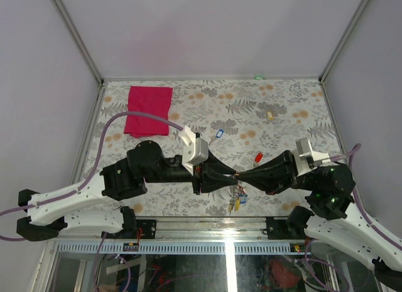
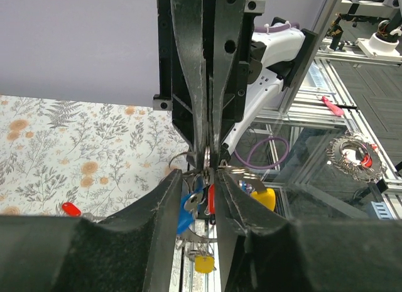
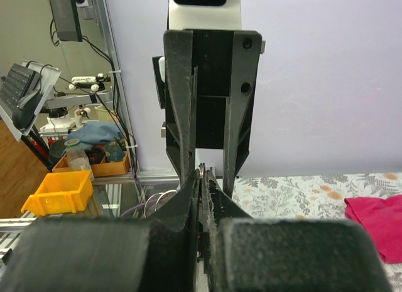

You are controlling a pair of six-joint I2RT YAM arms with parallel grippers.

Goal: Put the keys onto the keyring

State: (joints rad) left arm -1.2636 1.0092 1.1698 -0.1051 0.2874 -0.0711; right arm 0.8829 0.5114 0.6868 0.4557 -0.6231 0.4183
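Metal keys (image 1: 235, 198) hang in a bunch at the middle of the top view, dangling toward 6 o'clock from the spot where the left gripper (image 1: 233, 174) and right gripper (image 1: 242, 174) meet tip to tip. Three more lie loose on the table (image 1: 295, 103), well apart. A blue key (image 1: 219, 133) is at 12 o'clock from the tips, a red key (image 1: 258, 157) at 2 o'clock, and a yellow key (image 1: 270, 115) farther out at 1 o'clock. One red cloth (image 1: 149, 110) lies at 10 o'clock. I judge the job partly done, with those three left to thread.

From the left wrist, one keyring (image 2: 205, 159) shows as thin silver wire at the pinched tips of the right gripper, which is closed on it. Four tags hang under it: one blue tag (image 2: 185, 211), one red tag (image 2: 211, 198) and two yellow tags (image 2: 264, 196). The left gripper's fingers are drawn in but not together, with the blue and red tags in the gap. Whether they clamp a key or the ring, I cannot tell. The loose red key sits at 9 o'clock.

From the right wrist, its own fingers are pressed flat together on a sliver of metal. The left gripper opposite points down at 12 o'clock, its fingers narrowly apart. The cloth is at 3 o'clock, and no loose key shows here
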